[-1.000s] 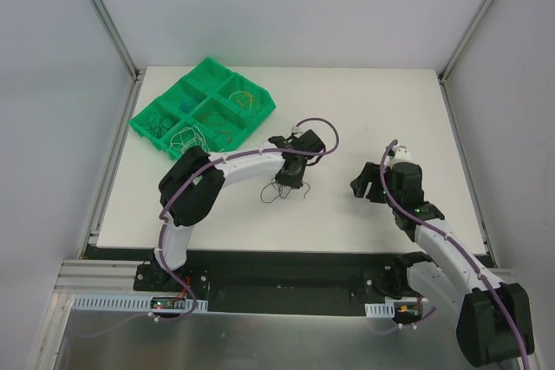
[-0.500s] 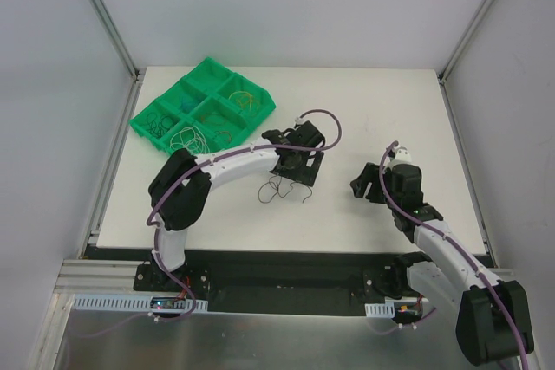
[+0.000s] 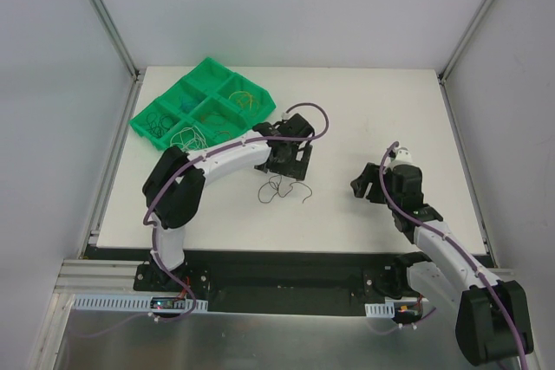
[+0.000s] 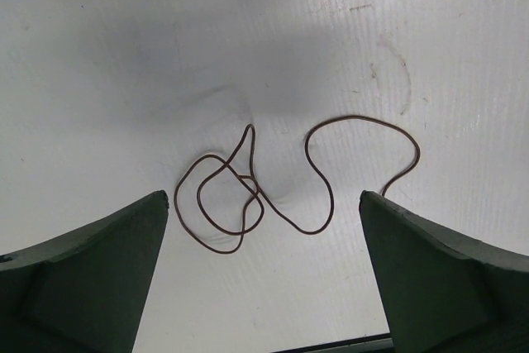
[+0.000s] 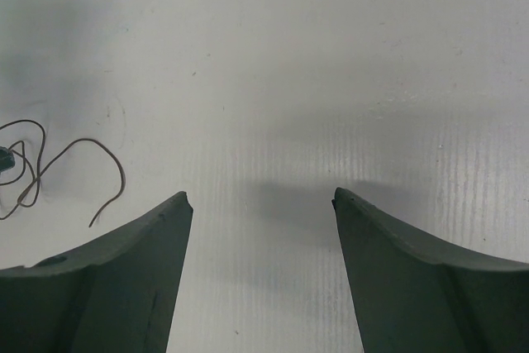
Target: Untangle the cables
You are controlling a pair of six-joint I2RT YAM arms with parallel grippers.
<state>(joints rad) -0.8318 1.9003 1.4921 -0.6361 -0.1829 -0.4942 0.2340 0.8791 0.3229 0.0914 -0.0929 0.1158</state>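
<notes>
One thin dark brown cable (image 3: pixel 279 188) lies loose on the white table in a few loops, free of both grippers. In the left wrist view this cable (image 4: pixel 253 189) sits on the table beneath my open left gripper (image 4: pixel 263 196), with nothing between the fingers. From above, the left gripper (image 3: pixel 290 162) hovers just behind the cable. My right gripper (image 3: pixel 362 186) stands open to the right of it, holding nothing (image 5: pixel 260 194); the cable's end (image 5: pixel 83 140) shows at that view's left edge. More cables lie sorted in the green tray (image 3: pixel 208 65).
The green tray has several compartments at the back left, holding white (image 3: pixel 186 136), yellow (image 3: pixel 245 100) and other thin cables. Grey walls and aluminium posts enclose the table (image 3: pixel 390 110). The arm bases stand along the near edge.
My left gripper opened and let go of the brown cable, then drew back and left toward the tray. The cable now lies spread on the table. The right arm has not moved.
</notes>
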